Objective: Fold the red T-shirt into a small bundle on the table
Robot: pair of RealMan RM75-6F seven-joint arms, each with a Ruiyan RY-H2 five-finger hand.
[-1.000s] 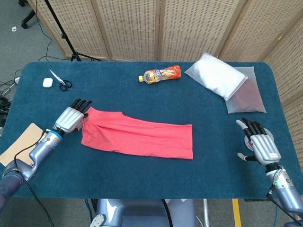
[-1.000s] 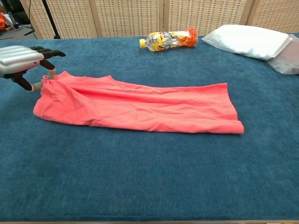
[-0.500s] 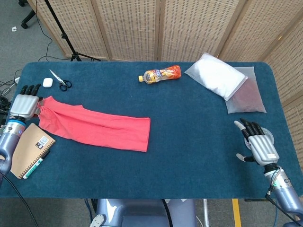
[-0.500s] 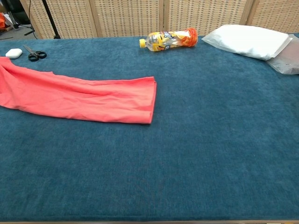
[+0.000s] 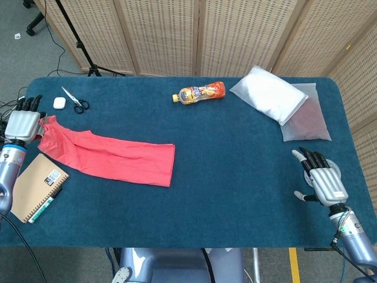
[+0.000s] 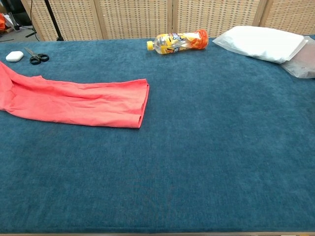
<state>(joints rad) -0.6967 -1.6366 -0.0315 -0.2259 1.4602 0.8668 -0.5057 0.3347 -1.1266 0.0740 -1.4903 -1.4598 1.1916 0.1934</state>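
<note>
Right hand (image 5: 323, 180) at 4 o'clock near the front edge, metallic silver back, dark fingers (image 5: 310, 158) spread, grasping nothing, hovering over the napped dark-teal bench (image 5: 235, 194). At 8 o'clock, a tan spiral-bound notebook (image 5: 36, 185) with a small printed label, text too small to read, and a pen-like stick alongside. Just beyond, the red T-shirt (image 5: 109, 154), soft wrinkled knit drawn into a long narrow strip, lying flat from centre-left toward 9 o'clock. Left hand (image 5: 22, 124) at the far 9 o'clock edge, grasping the strip's bunched, lifted end. Further back at 10 o'clock, black-handled scissors (image 5: 74, 101) beside a small white rounded case (image 5: 58, 102). At 12 o'clock, a clear plastic bottle (image 5: 199, 92) on its side, orange-and-yellow wrapper, lettering unreadable. At 2 o'clock, a puffy white plastic-wrapped pack (image 5: 268, 94) overlapping a flat translucent bag (image 5: 307, 120) with dark reddish contents.
</note>
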